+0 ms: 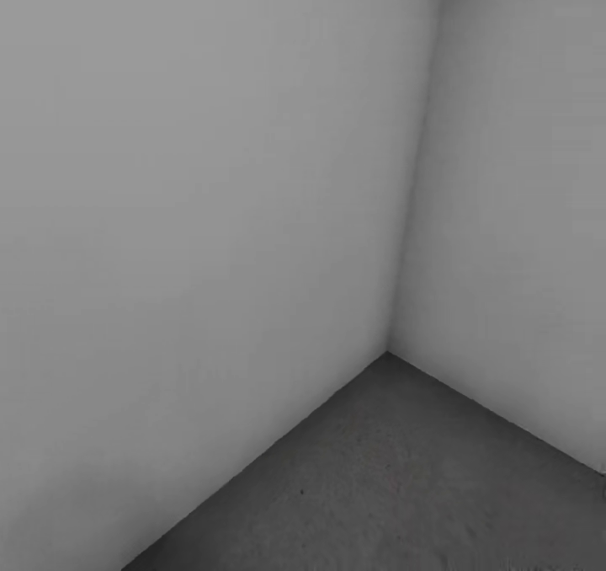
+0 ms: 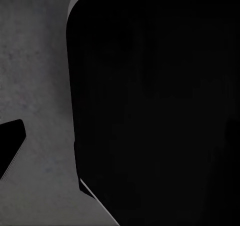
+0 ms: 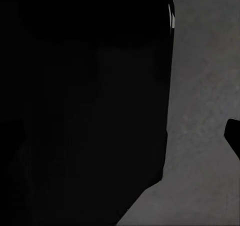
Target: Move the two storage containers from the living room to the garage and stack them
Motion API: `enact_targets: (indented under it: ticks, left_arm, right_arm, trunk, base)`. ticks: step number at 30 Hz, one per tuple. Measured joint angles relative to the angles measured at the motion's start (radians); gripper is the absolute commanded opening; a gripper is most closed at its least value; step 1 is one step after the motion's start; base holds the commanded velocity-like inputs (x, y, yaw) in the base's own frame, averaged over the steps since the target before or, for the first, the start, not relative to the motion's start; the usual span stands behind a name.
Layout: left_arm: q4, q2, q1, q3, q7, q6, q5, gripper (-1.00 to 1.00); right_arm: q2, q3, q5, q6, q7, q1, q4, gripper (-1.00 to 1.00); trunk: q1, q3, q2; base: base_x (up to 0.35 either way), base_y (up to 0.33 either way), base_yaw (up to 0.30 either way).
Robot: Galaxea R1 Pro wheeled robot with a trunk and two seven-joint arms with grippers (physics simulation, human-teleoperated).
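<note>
In our left wrist view a large black rounded body part of ours takes up most of the picture, with a small dark piece at the edge that may be a finger, though we cannot tell. In our right wrist view a like black bulk covers most of the picture, with another small dark tip at the far edge. We cannot tell how either gripper's jaws stand.
</note>
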Motion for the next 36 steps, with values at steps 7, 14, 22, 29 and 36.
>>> enact_targets:
  ticks: [7,14,22,29,36]
  left_arm:
    - [0.000,0.000,0.000,0.000,0.000,0.000,0.000,1.00]
    - [0.000,0.000,0.000,0.001,0.000,0.000,0.000,1.00]
    - [0.000,0.000,0.000,0.001,0.000,0.000,0.000,1.00]
    - [0.000,0.000,0.000,0.000,0.000,0.000,0.000,1.00]
    - [0.000,-0.002,0.000,0.002,0.000,0.000,0.001,1.00]
  right_arm:
    - [-0.003,-0.001,0.000,0.000,0.000,0.000,0.001,1.00]
    - [-0.003,-0.002,0.000,0.000,0.000,0.000,0.002,1.00]
    - [-0.005,-0.003,0.000,0.000,0.000,0.000,0.003,1.00]
    - [-0.008,-0.003,0.000,0.000,0.001,0.000,0.008,1.00]
    - [-0.007,-0.002,0.000,0.000,0.002,0.000,0.009,1.00]
  trunk:
    - [0.000,0.000,0.000]
    - [0.000,0.000,0.000]
    - [0.000,0.000,0.000]
    - [0.000,-0.002,0.000]
    - [0.000,-0.008,0.000]
  base:
    - [0.000,0.000,-0.246]
    - [0.000,0.000,-0.246]
    - [0.000,0.000,-0.254]
    - [0.000,0.000,-0.272]
    - [0.000,0.000,-0.249]
